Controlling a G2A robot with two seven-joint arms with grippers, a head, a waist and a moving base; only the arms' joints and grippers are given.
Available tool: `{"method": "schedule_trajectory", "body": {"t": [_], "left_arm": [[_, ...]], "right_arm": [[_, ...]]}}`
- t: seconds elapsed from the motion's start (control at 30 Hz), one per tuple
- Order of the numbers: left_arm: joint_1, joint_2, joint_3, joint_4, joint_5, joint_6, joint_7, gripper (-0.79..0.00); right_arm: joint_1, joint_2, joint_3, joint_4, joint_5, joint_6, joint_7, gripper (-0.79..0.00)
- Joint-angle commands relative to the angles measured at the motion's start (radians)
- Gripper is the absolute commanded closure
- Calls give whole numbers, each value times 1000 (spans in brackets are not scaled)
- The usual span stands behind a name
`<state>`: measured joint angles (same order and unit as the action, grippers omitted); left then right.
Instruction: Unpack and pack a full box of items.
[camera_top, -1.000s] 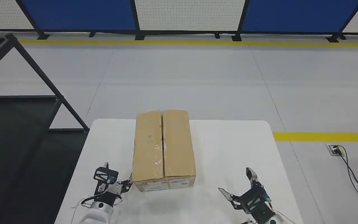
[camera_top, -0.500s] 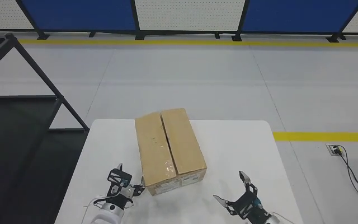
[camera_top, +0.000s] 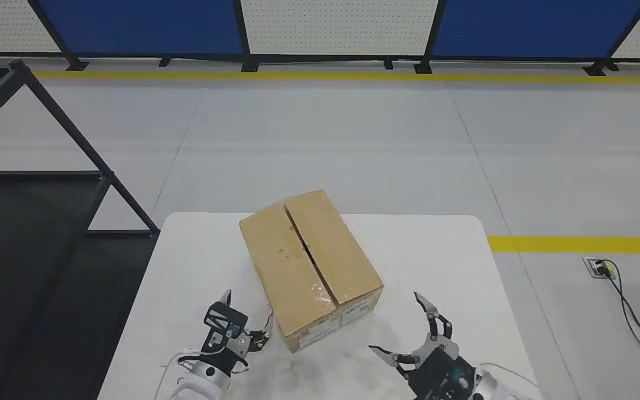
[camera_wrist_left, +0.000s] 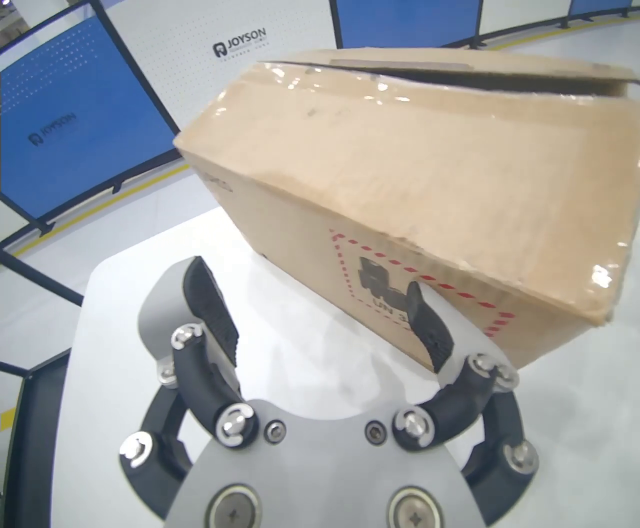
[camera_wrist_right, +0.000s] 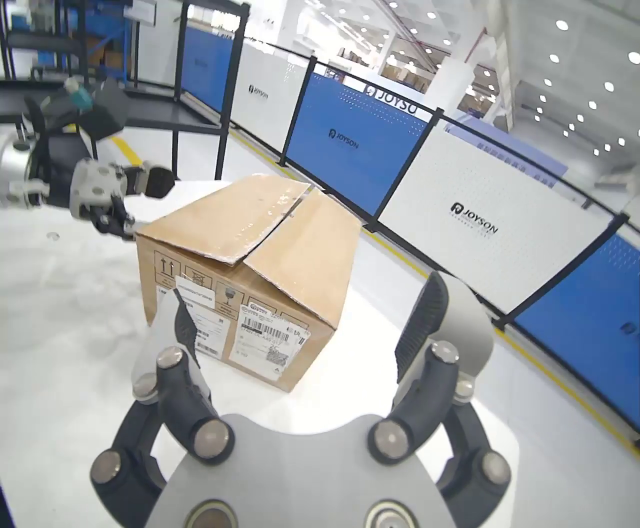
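You have the box (camera_top: 310, 268), flaps folded down, sitting skewed on the table (camera_top: 180, 270). Left gripper (camera_wrist_left: 305, 280): jaws wide, empty, at the box's near corner, one finger (camera_wrist_left: 425, 325) just beside its side wall. Right gripper (camera_wrist_right: 305, 287): jaws wide, empty, near the labelled end, apart from it.

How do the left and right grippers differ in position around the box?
The left gripper sits close at the long side of the box, a fingertip over its red-bordered mark; the right gripper stands clear, bare table between. The left gripper faces that marked side; the right gripper faces the labelled end. Both are open and empty.
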<state>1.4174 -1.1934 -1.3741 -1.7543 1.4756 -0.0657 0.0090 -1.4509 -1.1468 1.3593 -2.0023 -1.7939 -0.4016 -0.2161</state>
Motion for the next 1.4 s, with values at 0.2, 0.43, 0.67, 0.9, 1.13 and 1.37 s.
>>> {"method": "schedule_trajectory", "body": {"t": [0.2, 0.43, 0.67, 0.9, 1.13, 1.37], "left_arm": [[76, 12, -177, -15, -107, 17, 13, -785], [76, 12, -177, -15, -107, 17, 13, -785], [79, 9, -163, -58, -126, -2, 19, -785], [109, 5, -180, -66, -138, 35, 63, -785], [136, 2, -203, -69, -165, 42, 79, -785], [142, 1, -197, -78, -142, 29, 96, -785]], "right_arm": [[52, -3, -68, -15, -172, 24, 108, -785], [52, -3, -68, -15, -172, 24, 108, -785], [142, -17, -174, 28, -311, 98, 147, -785], [229, -36, -297, 79, -580, 214, 266, -785], [280, -51, -342, 134, -635, 246, 271, -785], [297, -65, -360, 168, -675, 297, 317, -785]]}}
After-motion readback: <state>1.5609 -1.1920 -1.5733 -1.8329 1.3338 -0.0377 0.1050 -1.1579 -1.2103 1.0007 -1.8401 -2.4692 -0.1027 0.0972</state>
